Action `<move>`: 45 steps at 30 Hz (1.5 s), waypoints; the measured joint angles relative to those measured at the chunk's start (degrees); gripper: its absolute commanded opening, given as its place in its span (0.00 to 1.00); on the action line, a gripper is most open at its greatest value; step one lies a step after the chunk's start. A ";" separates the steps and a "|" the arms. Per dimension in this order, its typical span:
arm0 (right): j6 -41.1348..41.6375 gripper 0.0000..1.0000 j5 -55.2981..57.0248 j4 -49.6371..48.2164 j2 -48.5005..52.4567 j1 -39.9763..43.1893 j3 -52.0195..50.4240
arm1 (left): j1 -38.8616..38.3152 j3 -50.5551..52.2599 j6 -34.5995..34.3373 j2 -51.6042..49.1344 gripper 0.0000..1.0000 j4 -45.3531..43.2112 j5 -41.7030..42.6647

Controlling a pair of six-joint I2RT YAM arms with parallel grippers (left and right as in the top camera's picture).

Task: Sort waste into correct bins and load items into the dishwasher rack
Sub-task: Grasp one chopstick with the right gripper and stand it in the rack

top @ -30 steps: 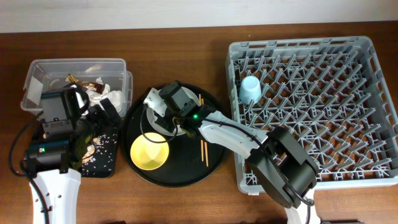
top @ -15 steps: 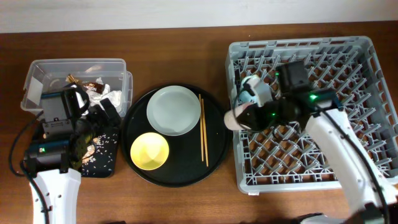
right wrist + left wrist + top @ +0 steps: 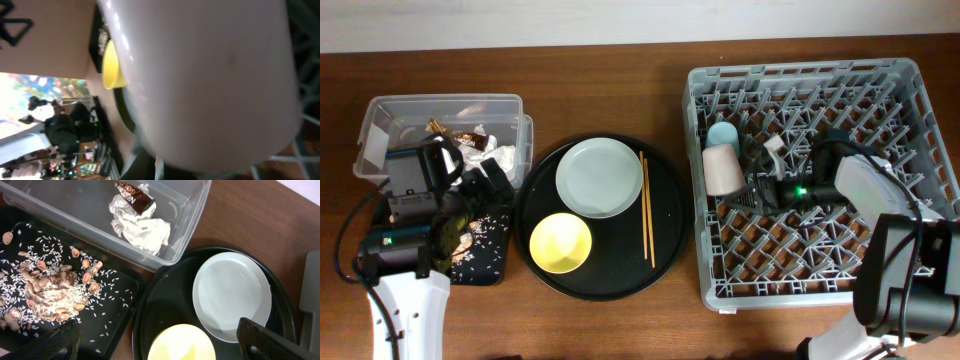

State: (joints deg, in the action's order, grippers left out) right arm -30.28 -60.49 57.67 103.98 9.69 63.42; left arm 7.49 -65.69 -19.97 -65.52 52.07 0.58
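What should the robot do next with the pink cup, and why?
Probably lower it into the rack, then open the right fingers and let go. The pink cup is still above the pegs of the dishwasher rack, right beside the light blue cup, and the fingers seem closed on it. The plate, yellow bowl and chopsticks wait on the round tray.

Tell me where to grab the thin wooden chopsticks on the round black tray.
Probably mid-length, straight from above, closing across the thin wooden chopsticks: they lie flat, side by side on the round black tray, pale round plate close on their left, bare tray on their right.
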 measured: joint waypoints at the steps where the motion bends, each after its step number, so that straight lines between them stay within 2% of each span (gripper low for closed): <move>1: -0.72 0.13 1.62 1.22 0.13 0.66 0.00 | 0.00 0.00 0.00 0.00 0.99 -0.02 0.00; 4: -1.90 0.15 3.10 8.76 0.26 4.42 0.98 | 0.00 0.00 0.00 0.00 0.99 -0.02 0.00; 6: -1.18 0.15 3.96 14.01 -0.02 7.26 5.44 | 0.00 0.00 0.00 0.00 0.99 0.02 0.00; 8: 2.12 0.14 4.35 16.55 -1.99 7.63 12.76 | 0.00 0.00 0.00 0.00 0.99 0.04 0.00; 10: 10.56 0.16 9.81 16.52 -6.69 3.45 20.24 | 0.00 0.00 0.00 0.00 0.99 0.02 0.00; 11: 18.64 0.22 18.21 15.13 -10.43 -3.28 23.06 | 0.00 0.00 0.00 0.00 0.99 0.02 0.00; 12: 27.98 0.34 29.11 12.28 -13.66 -13.31 23.52 | 0.00 0.00 0.00 0.00 0.99 0.00 0.00; 13: 31.85 0.83 32.94 11.72 -14.29 -19.26 23.67 | 0.00 0.00 0.00 0.00 0.99 -0.02 0.02; 14: 36.17 0.98 36.70 9.60 -14.47 -24.26 23.58 | 0.13 0.00 0.00 0.00 0.99 -0.11 -0.07; 16: 44.72 0.99 39.50 5.75 -12.96 -39.15 23.08 | 0.00 0.00 0.00 0.00 0.99 0.00 0.00; 18: 48.52 0.59 40.37 4.15 -10.73 -44.06 21.66 | 0.04 0.00 0.00 0.00 0.99 0.02 -0.02; 19: 49.35 0.47 41.00 3.45 -9.27 -45.64 21.46 | 0.15 0.00 0.00 0.00 0.99 0.00 -0.11; 22: 53.00 0.29 47.01 2.27 -2.27 -51.63 20.94 | 0.09 0.00 0.00 0.00 0.99 -0.02 -0.02; 27: 58.88 0.27 57.29 1.25 7.45 -52.57 20.81 | 0.09 0.00 0.00 0.00 0.99 0.00 -0.02; 28: 60.72 0.23 59.32 0.92 10.64 -52.57 20.65 | 0.09 0.00 0.00 0.00 0.99 0.00 -0.02; 33: 61.81 0.17 60.52 -2.10 14.75 -52.57 20.65 | 0.09 0.00 0.00 0.00 0.99 0.00 -0.02; 45: 61.83 0.17 63.76 -2.21 14.93 -52.57 20.65 | 0.09 0.00 0.00 0.00 0.99 0.00 -0.02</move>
State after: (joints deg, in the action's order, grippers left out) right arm 31.55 3.27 55.46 118.91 -42.87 84.07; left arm 7.57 -65.69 -19.97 -65.52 52.07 0.56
